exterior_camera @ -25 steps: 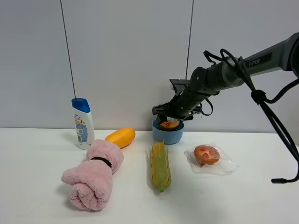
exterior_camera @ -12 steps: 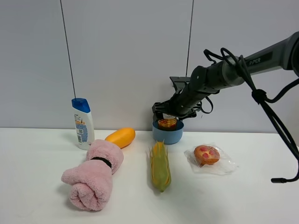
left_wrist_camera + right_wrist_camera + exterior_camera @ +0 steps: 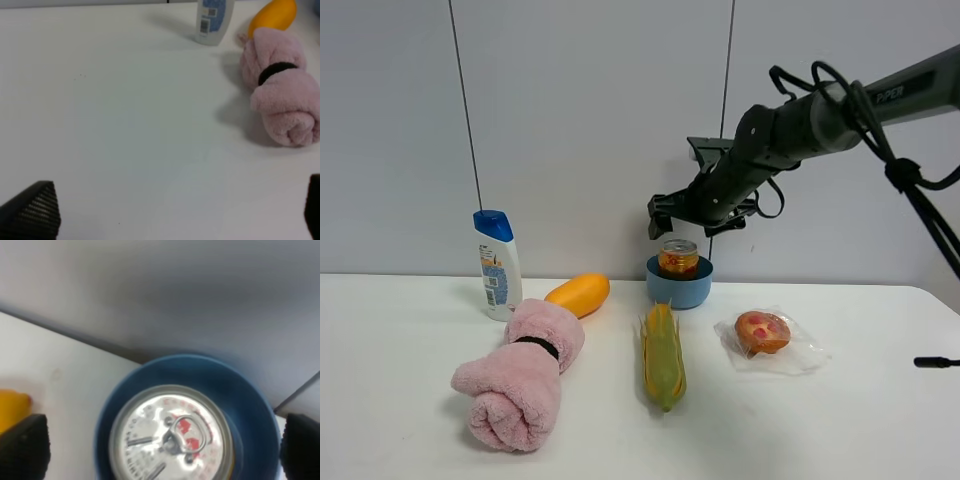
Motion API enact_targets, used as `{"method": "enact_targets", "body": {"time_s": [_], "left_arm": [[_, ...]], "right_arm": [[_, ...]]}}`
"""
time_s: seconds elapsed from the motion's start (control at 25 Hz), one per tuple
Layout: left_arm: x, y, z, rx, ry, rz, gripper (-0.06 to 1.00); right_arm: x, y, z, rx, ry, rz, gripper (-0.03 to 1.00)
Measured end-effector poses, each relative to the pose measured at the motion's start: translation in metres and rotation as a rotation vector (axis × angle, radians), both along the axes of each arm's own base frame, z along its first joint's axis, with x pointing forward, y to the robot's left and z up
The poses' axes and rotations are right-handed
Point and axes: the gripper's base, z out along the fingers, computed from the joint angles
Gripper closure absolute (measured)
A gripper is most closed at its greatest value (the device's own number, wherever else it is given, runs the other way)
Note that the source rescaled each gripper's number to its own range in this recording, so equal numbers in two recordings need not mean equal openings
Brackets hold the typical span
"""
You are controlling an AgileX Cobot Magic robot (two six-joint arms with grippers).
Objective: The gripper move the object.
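**While the black two-fingered right claw [image 3: 682, 222] hangs open above it, the small gold-yellow metal drink can [image 3: 678, 259] stands in the round blue bowl [image 3: 679, 292]**

Where the white worktop [image 3: 840, 420] comes nearest, the left claw [image 3: 172, 212] is over a bare stretch. Its two black fingers are spread wide, with nothing between them. Beyond it lies a rolled pink towel [image 3: 520, 375] cinched by a black band. To the towel's right, apart from it, a green-husked corn cob [image 3: 662, 355] lies lengthways. Further right sits a round reddish bun in a clear wrapper [image 3: 762, 332].

Behind the towel an orange mango [image 3: 578, 294] lies close against its far end; whether they touch I cannot tell. Left of the mango a white shampoo bottle with a blue cap [image 3: 497, 265] stands upright.

At the back, near the grey wall, the bowl sits just past the far tip of the corn. The drink can is upright inside it, red markings showing and its silver top rising above the rim. The right claw is directly over the can, on a dark jointed arm that reaches in from the right with black cables looping off it. Seen from the right wrist, its fingers stand far apart on either side of the ring-pull lid, clear of the can.
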Motion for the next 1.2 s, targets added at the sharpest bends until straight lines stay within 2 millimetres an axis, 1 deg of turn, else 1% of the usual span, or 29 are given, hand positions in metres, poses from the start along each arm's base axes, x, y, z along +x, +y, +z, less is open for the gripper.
{"method": "enact_targets", "body": {"time_s": [0.12, 0.32, 0.4, 0.6, 0.76, 0.96, 1.2], "left_arm": [[0.0, 0.0, 0.0, 0.0, 0.0, 0.0, -0.06], [0.0, 0.0, 0.0, 0.001, 0.0, 0.001, -0.06], [0.0, 0.0, 0.0, 0.001, 0.0, 0.001, -0.06], [0.0, 0.0, 0.0, 0.001, 0.0, 0.001, -0.06], [0.0, 0.0, 0.0, 0.001, 0.0, 0.001, -0.06], [0.0, 0.0, 0.0, 0.0, 0.0, 0.0, -0.06], [0.0, 0.0, 0.0, 0.0, 0.0, 0.0, -0.06]], "right_arm": [[-0.01, -0.001, 0.025, 0.011, 0.031, 0.011, -0.02], [-0.035, -0.007, 0.072, 0.008, 0.092, 0.046, -0.01], [-0.045, -0.009, 0.088, 0.001, 0.116, 0.06, -0.01], [-0.069, -0.016, 0.118, -0.019, 0.181, 0.088, -0.01], [-0.087, -0.025, 0.136, -0.083, 0.228, 0.104, -0.01], [-0.104, -0.037, 0.147, -0.185, 0.295, 0.104, -0.01], [-0.112, -0.042, 0.158, -0.215, 0.293, 0.096, -0.01]]}}
